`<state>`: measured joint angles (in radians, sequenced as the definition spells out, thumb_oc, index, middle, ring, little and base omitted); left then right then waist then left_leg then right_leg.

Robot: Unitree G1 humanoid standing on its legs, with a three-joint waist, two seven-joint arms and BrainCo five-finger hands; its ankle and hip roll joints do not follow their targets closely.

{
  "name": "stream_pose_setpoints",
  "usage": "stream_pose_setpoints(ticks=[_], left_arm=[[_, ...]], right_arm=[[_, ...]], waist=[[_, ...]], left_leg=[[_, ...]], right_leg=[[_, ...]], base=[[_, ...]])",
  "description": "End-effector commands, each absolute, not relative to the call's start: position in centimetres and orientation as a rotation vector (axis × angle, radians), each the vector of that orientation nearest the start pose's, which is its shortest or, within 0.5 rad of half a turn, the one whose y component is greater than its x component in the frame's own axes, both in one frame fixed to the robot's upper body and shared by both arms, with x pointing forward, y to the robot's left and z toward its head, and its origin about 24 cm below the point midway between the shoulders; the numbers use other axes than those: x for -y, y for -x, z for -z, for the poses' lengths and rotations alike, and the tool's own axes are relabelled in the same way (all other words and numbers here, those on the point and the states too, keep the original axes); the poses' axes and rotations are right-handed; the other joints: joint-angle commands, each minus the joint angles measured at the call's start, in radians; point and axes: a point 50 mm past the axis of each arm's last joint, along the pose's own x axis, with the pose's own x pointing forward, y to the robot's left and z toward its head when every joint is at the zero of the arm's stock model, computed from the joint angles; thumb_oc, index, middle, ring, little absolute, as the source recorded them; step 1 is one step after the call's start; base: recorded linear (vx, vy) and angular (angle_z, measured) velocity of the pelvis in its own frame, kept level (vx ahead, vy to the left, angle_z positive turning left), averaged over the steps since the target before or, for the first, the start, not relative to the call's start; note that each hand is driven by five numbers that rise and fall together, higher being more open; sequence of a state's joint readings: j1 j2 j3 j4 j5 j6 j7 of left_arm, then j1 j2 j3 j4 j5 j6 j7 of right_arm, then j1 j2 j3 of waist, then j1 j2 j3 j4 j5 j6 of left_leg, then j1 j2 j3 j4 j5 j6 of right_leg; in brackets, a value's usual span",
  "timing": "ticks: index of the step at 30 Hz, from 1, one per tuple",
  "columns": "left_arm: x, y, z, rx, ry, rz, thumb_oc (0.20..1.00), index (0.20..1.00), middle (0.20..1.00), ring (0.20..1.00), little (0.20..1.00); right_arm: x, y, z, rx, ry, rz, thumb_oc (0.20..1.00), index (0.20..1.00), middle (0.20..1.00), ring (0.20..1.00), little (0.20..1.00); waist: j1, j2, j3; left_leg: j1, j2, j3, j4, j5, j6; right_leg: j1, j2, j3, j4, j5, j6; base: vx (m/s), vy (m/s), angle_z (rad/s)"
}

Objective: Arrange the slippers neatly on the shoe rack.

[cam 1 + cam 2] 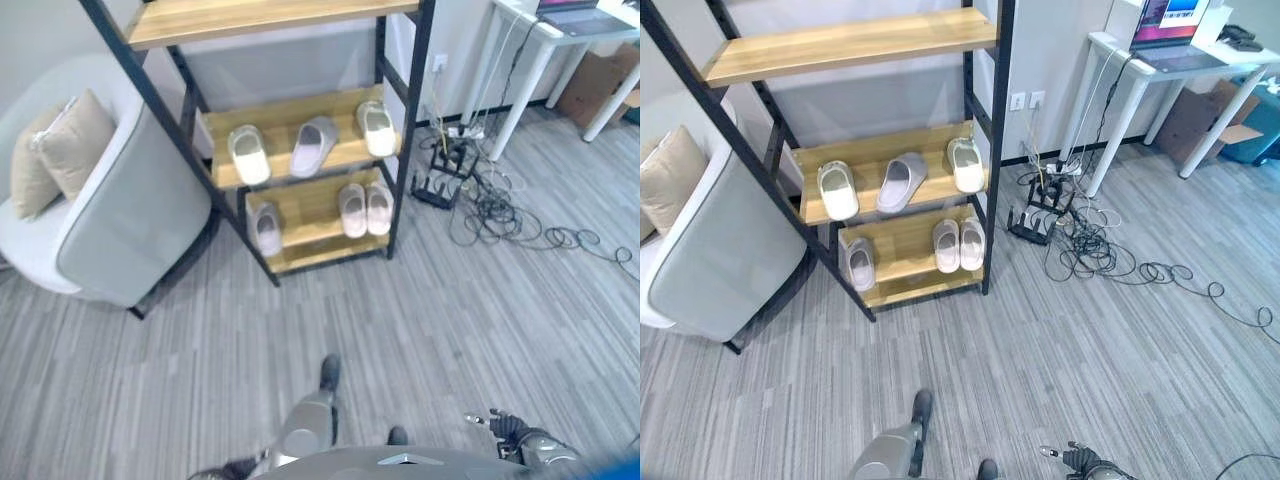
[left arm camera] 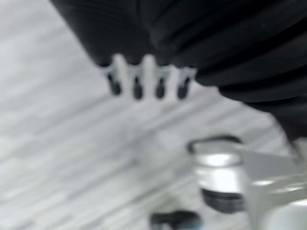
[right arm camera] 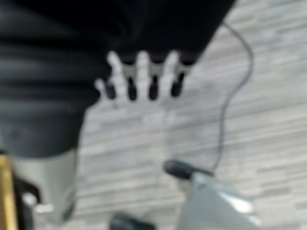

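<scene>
— While you're looking down at the shoe rack [image 1: 986,150], where are the slippers sitting?

— Six are resting on two shelves: a white slipper [image 1: 837,190], a grey slipper [image 1: 901,181] and another white one [image 1: 966,164] on the middle shelf; one pale slipper [image 1: 859,263] near the lower shelf's left edge, a pink pair [image 1: 959,244] toward its right.

— And your hands?

— Both are hanging over the grey floor [image 1: 1120,350], left hand [image 2: 144,81] and right hand [image 3: 144,79] with fingers relaxed, gripping nothing.

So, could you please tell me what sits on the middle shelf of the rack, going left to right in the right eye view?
White slipper → grey slipper, lying askew → white slipper.
</scene>
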<state>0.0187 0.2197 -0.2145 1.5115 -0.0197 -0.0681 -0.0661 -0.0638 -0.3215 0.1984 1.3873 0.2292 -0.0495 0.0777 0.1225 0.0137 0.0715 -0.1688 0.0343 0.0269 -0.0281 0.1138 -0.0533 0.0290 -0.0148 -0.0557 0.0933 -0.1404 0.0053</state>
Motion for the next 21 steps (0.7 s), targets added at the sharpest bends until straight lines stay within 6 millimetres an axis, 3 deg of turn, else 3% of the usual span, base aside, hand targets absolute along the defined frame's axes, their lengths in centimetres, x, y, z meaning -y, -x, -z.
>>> stream_pose_setpoints(ticks=[1,3,4,6,8,10,11,12,15,16,18,20,21], left_arm=[[-24.4,-7.2,16.4,-1.306,-0.434,0.132,1.000,1.000,1.000,1.000,1.000],[-24.1,-9.3,16.0,-1.236,-0.492,0.177,1.000,1.000,1.000,1.000,1.000],[-24.2,-10.4,15.7,-1.201,-0.487,0.159,1.000,1.000,1.000,1.000,1.000],[-24.4,-12.5,15.0,-1.135,-0.440,0.098,1.000,1.000,1.000,1.000,1.000],[-24.4,-13.3,14.8,-1.107,-0.418,0.080,1.000,1.000,1.000,1.000,1.000],[-23.7,-14.4,14.5,-1.063,-0.426,0.102,1.000,1.000,1.000,1.000,1.000],[-23.6,-14.4,14.5,-1.064,-0.425,0.102,1.000,1.000,1.000,1.000,1.000],[-23.0,-14.0,14.8,-1.076,-0.462,0.151,1.000,1.000,1.000,1.000,1.000],[-23.0,-12.8,15.2,-1.114,-0.471,0.170,1.000,1.000,1.000,1.000,1.000],[-23.2,-10.7,15.9,-1.187,-0.472,0.172,1.000,1.000,1.000,1.000,1.000],[-23.6,-8.2,16.4,-1.272,-0.465,0.155,1.000,1.000,1.000,1.000,1.000],[-23.6,-8.2,16.4,-1.272,-0.465,0.155,1.000,1.000,1.000,1.000,1.000],[-23.4,-7.8,16.5,-1.288,-0.453,0.147,1.000,1.000,1.000,1.000,1.000]], right_arm=[[25.4,-11.0,15.1,-1.170,0.241,0.026,1.000,1.000,1.000,1.000,1.000],[25.0,-11.8,15.0,-1.146,0.269,-0.002,1.000,1.000,1.000,1.000,1.000],[24.8,-11.9,15.0,-1.143,0.276,-0.009,1.000,1.000,1.000,1.000,1.000],[24.8,-11.9,15.0,-1.145,0.275,-0.009,1.000,1.000,1.000,1.000,1.000],[24.9,-11.9,15.0,-1.144,0.273,-0.007,1.000,1.000,1.000,1.000,1.000],[25.0,-11.3,15.1,-1.158,0.265,0.002,1.000,1.000,1.000,1.000,1.000],[25.0,-11.3,15.1,-1.158,0.265,0.003,1.000,1.000,1.000,1.000,1.000],[25.5,-10.0,15.4,-1.200,0.273,0.020,1.000,1.000,1.000,1.000,1.000],[25.9,-8.5,15.6,-1.242,0.258,0.045,1.000,1.000,1.000,1.000,1.000],[26.1,-7.5,15.8,-1.273,0.246,0.060,1.000,1.000,1.000,1.000,1.000],[26.2,-7.4,15.8,-1.278,0.256,0.057,1.000,1.000,1.000,1.000,1.000],[26.2,-7.4,15.8,-1.278,0.256,0.057,1.000,1.000,1.000,1.000,1.000],[26.5,-8.1,15.5,-1.251,0.261,0.067,1.000,1.000,1.000,1.000,1.000]], waist=[[-0.028,-0.057,0.036],[-0.053,-0.027,0.047],[-0.066,-0.016,0.059],[-0.087,-0.004,0.074],[-0.096,-0.002,0.076],[-0.125,-0.015,0.084],[-0.126,-0.013,0.088],[-0.139,-0.019,0.086],[-0.141,-0.028,0.077],[-0.133,-0.032,0.058],[-0.120,-0.037,0.057],[-0.121,-0.037,0.056],[-0.114,-0.049,0.077]], left_leg=[[-0.058,-0.097,0.037,0.177,-0.130,0.136],[0.011,-0.094,0.026,0.148,-0.152,0.149],[0.047,-0.096,0.009,0.135,-0.161,0.149],[0.104,-0.099,-0.032,0.116,-0.173,0.143],[0.120,-0.100,-0.050,0.108,-0.178,0.140],[0.173,-0.114,-0.098,0.096,-0.206,0.128],[0.179,-0.112,-0.100,0.096,-0.208,0.128],[0.219,-0.116,-0.126,0.089,-0.230,0.119],[0.227,-0.125,-0.147,0.107,-0.248,0.113],[0.229,-0.117,-0.155,0.123,-0.264,0.102],[0.190,-0.106,-0.147,0.230,-0.255,0.064],[0.186,-0.106,-0.148,0.235,-0.257,0.064],[0.100,-0.093,-0.120,0.361,-0.243,0.051]], right_leg=[[-0.026,-0.162,-0.025,0.419,0.305,0.135],[-0.101,-0.168,-0.042,0.500,0.298,0.119],[-0.141,-0.163,-0.055,0.506,0.252,0.106],[-0.185,-0.132,-0.074,0.419,0.152,0.083],[-0.201,-0.115,-0.075,0.365,0.140,0.081],[-0.250,-0.069,-0.023,0.174,0.159,0.099],[-0.243,-0.067,-0.025,0.171,0.159,0.098],[-0.267,-0.049,-0.035,0.094,0.188,0.107],[-0.223,-0.033,-0.011,0.055,0.178,0.098],[-0.193,-0.017,0.001,0.045,0.160,0.080],[-0.165,-0.011,-0.021,0.050,0.131,0.058],[-0.166,-0.011,-0.022,0.051,0.131,0.058],[-0.154,-0.023,-0.040,0.060,0.113,0.041]], base=[[0.36,0.319,-0.25],[0.37,0.303,0.03],[0.28,0.131,0.18],[0.26,0.026,0.22],[0.23,-0.058,0.54],[0.31,-0.104,0.64],[0.33,-0.151,0.63],[0.31,-0.171,0.71],[0.23,-0.162,0.80],[0.20,-0.158,0.86],[0.18,-0.183,0.47],[0.02,-0.065,0.05],[-0.02,-0.056,-0.05]])
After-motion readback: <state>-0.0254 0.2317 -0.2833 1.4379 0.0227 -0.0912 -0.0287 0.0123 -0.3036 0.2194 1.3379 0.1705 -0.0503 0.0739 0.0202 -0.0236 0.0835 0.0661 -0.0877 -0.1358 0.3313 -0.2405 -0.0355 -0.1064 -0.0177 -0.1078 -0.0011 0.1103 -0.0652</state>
